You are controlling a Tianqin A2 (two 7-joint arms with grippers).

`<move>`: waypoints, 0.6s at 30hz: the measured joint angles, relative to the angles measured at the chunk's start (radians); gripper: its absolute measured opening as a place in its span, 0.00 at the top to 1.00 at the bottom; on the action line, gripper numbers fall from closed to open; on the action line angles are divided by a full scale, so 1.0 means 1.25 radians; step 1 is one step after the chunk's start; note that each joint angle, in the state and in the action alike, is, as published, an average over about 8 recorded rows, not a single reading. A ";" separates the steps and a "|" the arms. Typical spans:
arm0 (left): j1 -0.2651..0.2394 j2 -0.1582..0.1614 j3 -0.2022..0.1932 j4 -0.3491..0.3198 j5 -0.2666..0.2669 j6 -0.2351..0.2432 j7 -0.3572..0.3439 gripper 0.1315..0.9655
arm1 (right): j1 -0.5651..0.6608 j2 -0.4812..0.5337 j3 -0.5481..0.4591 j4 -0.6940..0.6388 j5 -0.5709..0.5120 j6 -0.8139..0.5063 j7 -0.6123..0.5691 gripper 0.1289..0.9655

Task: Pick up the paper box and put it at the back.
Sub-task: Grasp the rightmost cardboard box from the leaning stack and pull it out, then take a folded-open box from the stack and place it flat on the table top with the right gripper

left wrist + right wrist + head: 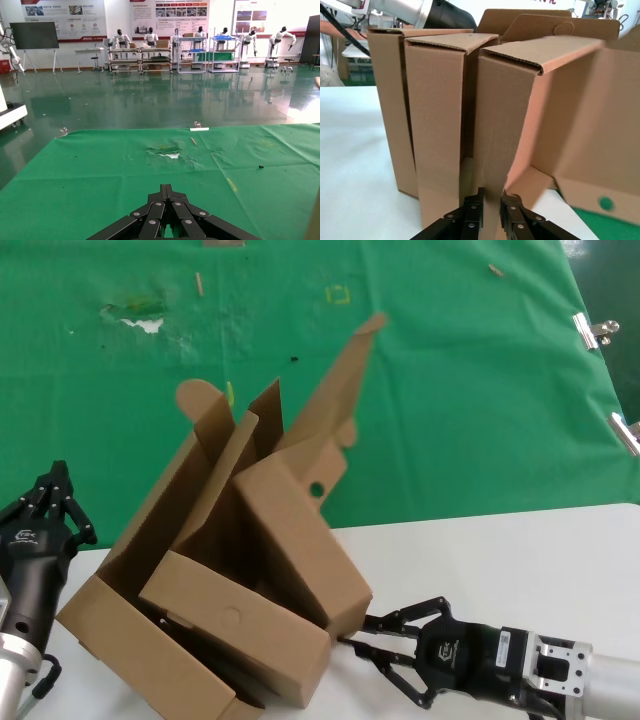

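Fingers (471, 216) of R gripper (352, 634) pinching paper box (300, 540).

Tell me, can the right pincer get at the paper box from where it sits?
Probably yes. The right pincer already sits at the near lower corner of the paper box, nothing between them. The dimpled box crowds one side.

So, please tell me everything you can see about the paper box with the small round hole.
The paper box is a shallow brown cardboard mailer, standing tilted beside the other boxes and leaning over the similar box with a round dimple. Its hinged lid is open and rises toward the green cloth, with a rounded ear flap at the side and a small round hole near the lip. The right hand is at its lower corner; in the right wrist view the fingers sit on either side of a cardboard edge.
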 joint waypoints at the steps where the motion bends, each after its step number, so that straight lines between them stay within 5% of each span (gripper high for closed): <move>1: 0.000 0.000 0.000 0.000 0.000 0.000 0.000 0.99 | 0.000 0.000 0.000 0.001 0.000 0.001 0.001 0.87; 18: 0.000 0.000 0.000 0.000 0.000 0.000 0.000 0.99 | 0.033 0.033 0.042 0.045 0.008 0.063 0.085 0.99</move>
